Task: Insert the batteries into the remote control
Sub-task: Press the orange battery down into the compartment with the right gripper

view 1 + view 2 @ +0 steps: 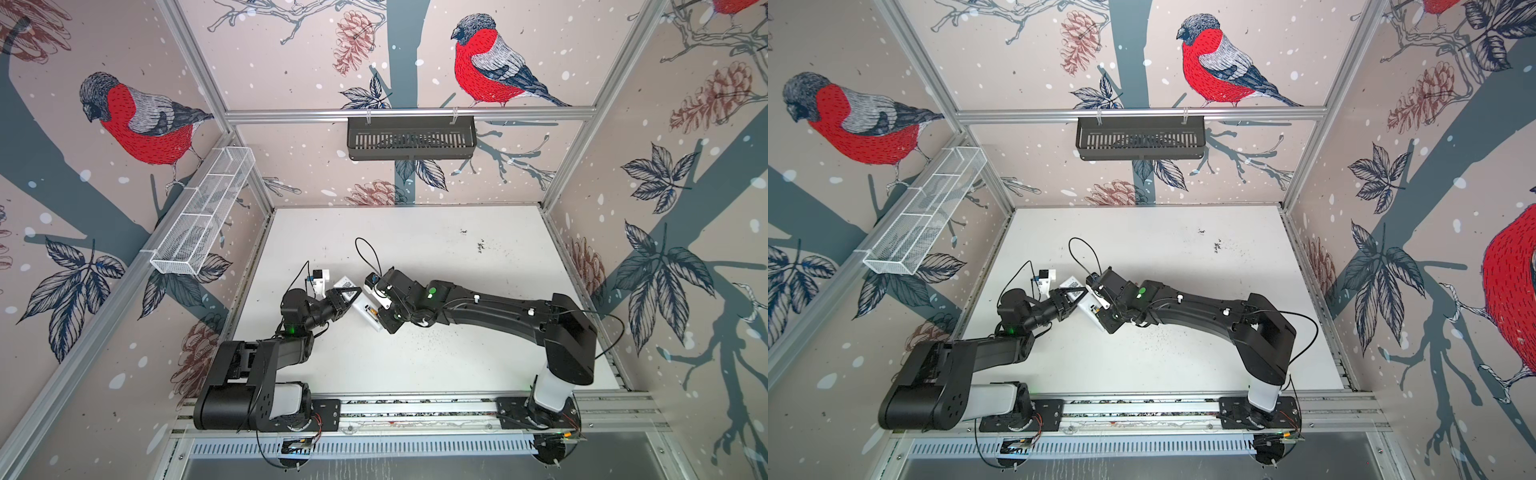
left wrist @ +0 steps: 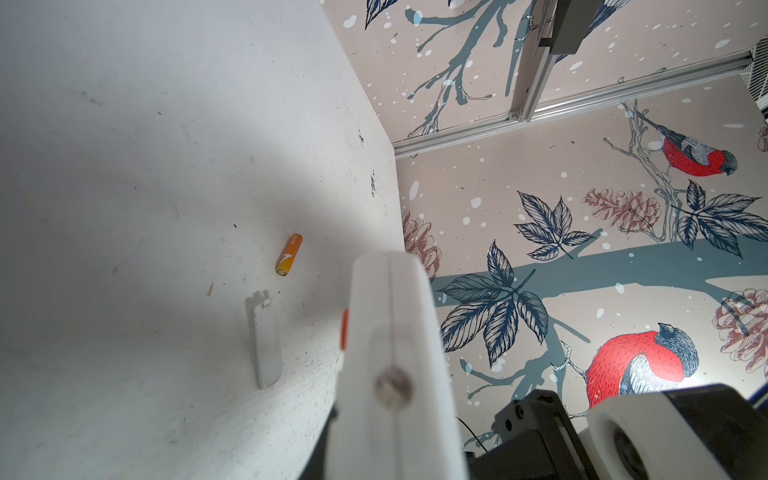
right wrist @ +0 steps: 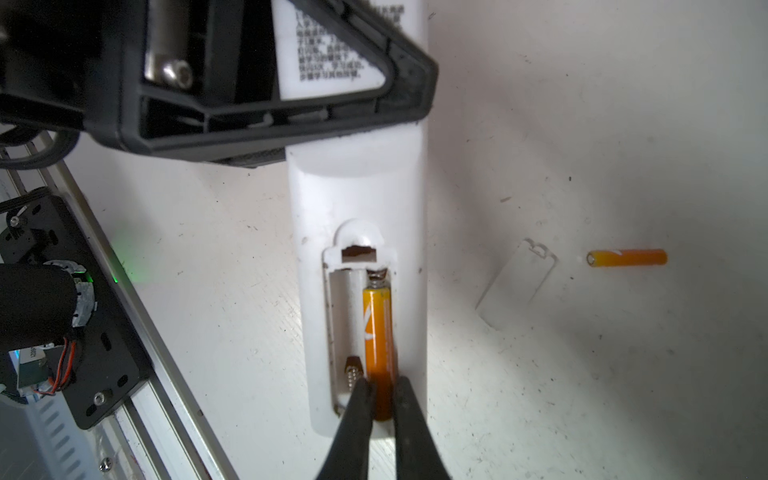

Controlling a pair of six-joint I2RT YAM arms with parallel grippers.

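Above the left side of the scuffed white tabletop (image 3: pixel 582 124), the slim white plastic remote control (image 3: pixel 357 195) is held back-up with its battery recess (image 3: pixel 345 316) uncovered. The left pincer (image 1: pixel 344 296) is clamped across the remote's printed-label end, steadying it. The right pincer (image 3: pixel 381 384) is narrowed onto one end of a small orange cylindrical battery (image 3: pixel 378 324). This battery sits in one lane of the recess with its far end against the coil spring (image 3: pixel 376 276); the lane beside it is empty. The second orange battery (image 3: pixel 627 257) lies loose on the tabletop, well apart from the remote, just beyond the thin white plastic battery cover (image 3: pixel 515 282).

The held battery looks seated at the spring, though perhaps not at the gripped end. If the right pincer lets go before that end is pressed fully down, the spring could kick the cell back out. Pressing hard could also tip or slide the remote within the left pincer's hold. The loose battery is round and may roll when approached.
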